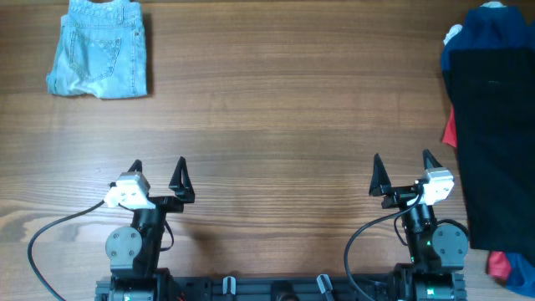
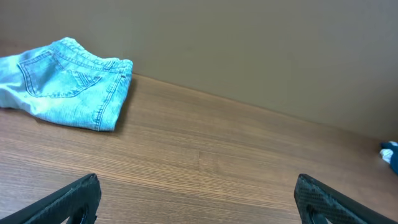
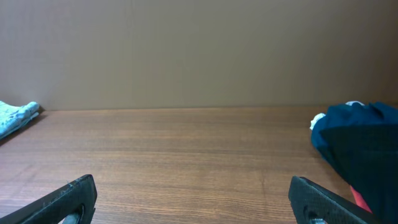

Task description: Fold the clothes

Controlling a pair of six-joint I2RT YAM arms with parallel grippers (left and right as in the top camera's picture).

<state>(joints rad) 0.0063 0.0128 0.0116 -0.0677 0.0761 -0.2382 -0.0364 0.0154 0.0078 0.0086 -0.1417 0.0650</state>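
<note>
"Overhead view first: where do the light-blue faded denim shorts (image 1: 99, 48) lie?"

"At the far left corner of the brown wooden table (image 1: 276, 109), in a compact bundle, a stitched back pocket facing up. Nothing touches them."

"And the left gripper (image 1: 158, 165)?"

"Near the table's front edge, well apart from the shorts. Its two black fingers (image 1: 180, 171) are spread wide and hold nothing. The left wrist view shows bare wood between them and the shorts (image 2: 62, 84) beyond."

"The right gripper (image 1: 402, 159)?"

"Same: fingers wide apart and empty, at the front edge, near a dark navy garment (image 1: 497, 125) along the right side. A small red cloth (image 1: 450, 130) peeks out at that garment's left edge."
</note>
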